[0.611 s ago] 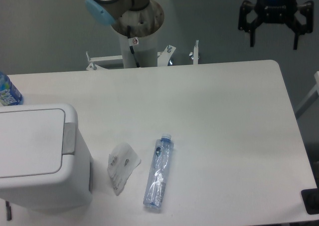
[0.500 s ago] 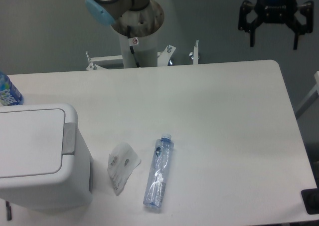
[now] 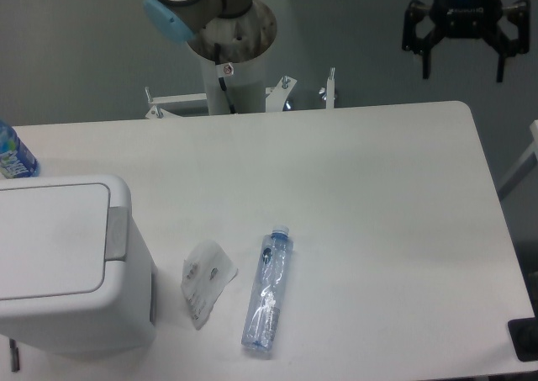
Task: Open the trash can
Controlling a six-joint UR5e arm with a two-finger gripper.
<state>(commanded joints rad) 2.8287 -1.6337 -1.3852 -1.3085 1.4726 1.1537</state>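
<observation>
Nothing has shifted since a moment ago. The trash can (image 3: 67,263), a boxy white bin with rounded corners, sits at the desk's (image 3: 361,196) near left corner, its flat lid down and the grey push bar (image 3: 116,233) along the lid's right edge. Just right of it lie a crumpled wrapper (image 3: 205,280) and a clear plastic bottle (image 3: 267,290) on its side. Far right, the claw (image 3: 465,60) hangs beyond the desk's back edge, fingers spread, holding nothing.

A robotics lab: bare white table (image 3: 378,187), pedestal-mounted arm (image 3: 220,28), grey wall.
</observation>
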